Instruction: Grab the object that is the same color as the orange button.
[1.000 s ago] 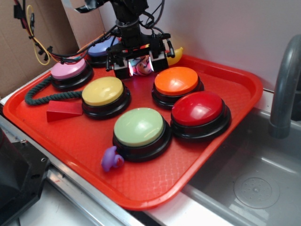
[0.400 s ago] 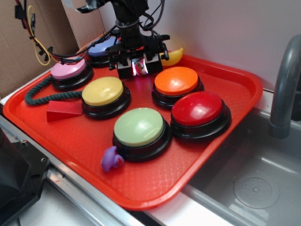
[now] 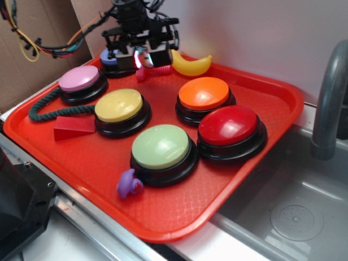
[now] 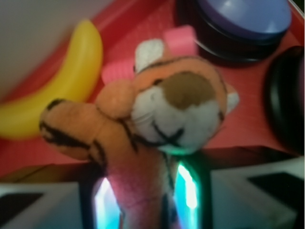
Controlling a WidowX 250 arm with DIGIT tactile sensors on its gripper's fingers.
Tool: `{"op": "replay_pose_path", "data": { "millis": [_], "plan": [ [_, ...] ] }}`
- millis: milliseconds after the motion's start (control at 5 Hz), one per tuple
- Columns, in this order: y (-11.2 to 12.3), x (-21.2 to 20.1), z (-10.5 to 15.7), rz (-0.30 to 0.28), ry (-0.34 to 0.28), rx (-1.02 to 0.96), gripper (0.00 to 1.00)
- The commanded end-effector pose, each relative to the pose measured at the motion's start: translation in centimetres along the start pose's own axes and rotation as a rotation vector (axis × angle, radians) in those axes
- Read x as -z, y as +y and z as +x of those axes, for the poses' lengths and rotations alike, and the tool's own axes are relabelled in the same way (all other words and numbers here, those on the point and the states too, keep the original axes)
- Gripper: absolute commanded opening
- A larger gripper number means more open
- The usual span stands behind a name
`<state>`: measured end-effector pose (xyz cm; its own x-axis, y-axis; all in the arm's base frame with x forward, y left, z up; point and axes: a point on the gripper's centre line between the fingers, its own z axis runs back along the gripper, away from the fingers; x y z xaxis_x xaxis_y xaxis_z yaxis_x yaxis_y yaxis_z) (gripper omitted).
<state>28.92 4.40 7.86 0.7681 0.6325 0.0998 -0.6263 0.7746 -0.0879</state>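
Observation:
The object, a small orange-and-white striped tiger plush point(image 4: 167, 107), fills the wrist view, its body pinched between the lit fingers. In the exterior view only a sliver of it point(image 3: 142, 57) shows in my gripper point(image 3: 143, 58), which is shut on it and held above the tray's back left, just right of the purple button point(image 3: 111, 57). In the wrist view the gripper point(image 4: 143, 200) is at the bottom edge. The orange button point(image 3: 204, 93) sits to the right of and nearer than the gripper, apart from it.
A red tray point(image 3: 272, 109) holds a yellow banana point(image 3: 190, 64), a pink screw point(image 3: 155, 70), pink point(image 3: 80, 79), yellow point(image 3: 119, 105), green point(image 3: 161, 146) and red point(image 3: 228, 124) buttons, a red wedge point(image 3: 73, 128), a green rope point(image 3: 51, 106) and a purple figure point(image 3: 129, 184). A sink point(image 3: 293, 212) lies to the right.
The gripper closed on the plush, lifted it and moved back-left toward the purple button, uncovering the banana and the pink screw.

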Motion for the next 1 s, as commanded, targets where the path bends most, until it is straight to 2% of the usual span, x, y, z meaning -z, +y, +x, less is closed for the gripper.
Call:
{"op": "replay_pose_path", "data": {
  "millis": [0,200,400,600,800],
  "plan": [
    [2.0,-6.4,-2.5,-0.01,-0.028,0.283,0.0],
    [2.0,-7.1,-5.6,-0.059,0.016,0.403,0.0],
    [2.4,-7.5,-8.5,-0.066,0.049,0.478,0.0],
    [3.0,-6.9,-10.0,-0.047,0.077,0.484,0.0],
    [4.0,-6.0,-10.7,-0.027,0.074,0.442,0.0]
  ]
}}
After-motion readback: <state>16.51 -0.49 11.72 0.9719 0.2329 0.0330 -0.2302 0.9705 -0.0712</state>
